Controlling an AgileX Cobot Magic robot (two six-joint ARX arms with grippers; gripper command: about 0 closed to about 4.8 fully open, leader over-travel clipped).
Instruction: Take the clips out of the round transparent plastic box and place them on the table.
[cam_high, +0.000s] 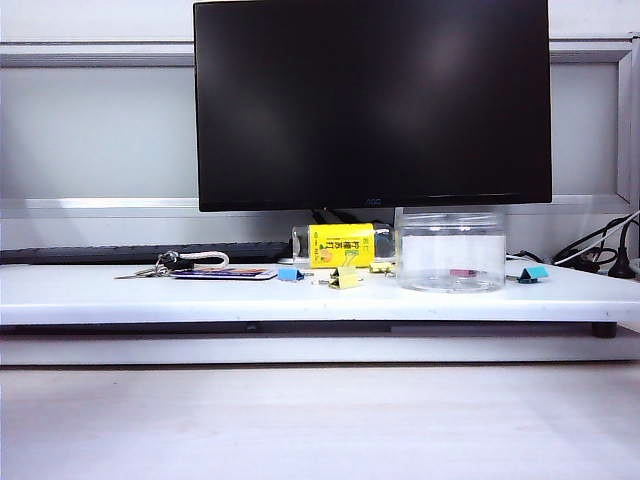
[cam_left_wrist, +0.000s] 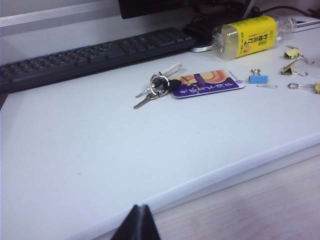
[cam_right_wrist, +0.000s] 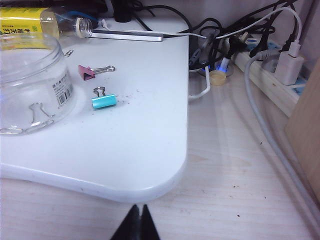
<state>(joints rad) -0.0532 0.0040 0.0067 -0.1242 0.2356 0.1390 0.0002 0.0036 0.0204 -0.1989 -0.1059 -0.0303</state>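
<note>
The round transparent plastic box (cam_high: 451, 250) stands on the table (cam_high: 200, 290), right of the yellow bottle (cam_high: 341, 245). Several yellow clips (cam_left_wrist: 292, 71) already lie on the table beside the bottle. Inside the box I can see only 2 wire handles (cam_right_wrist: 41, 111), and whether more clips remain is hard to tell. The left gripper (cam_left_wrist: 139, 223) and right gripper (cam_right_wrist: 137, 223) are both clenched and empty, raised above the table. I judge the task nearly finished or finished; a next move would need checking the box.
</note>
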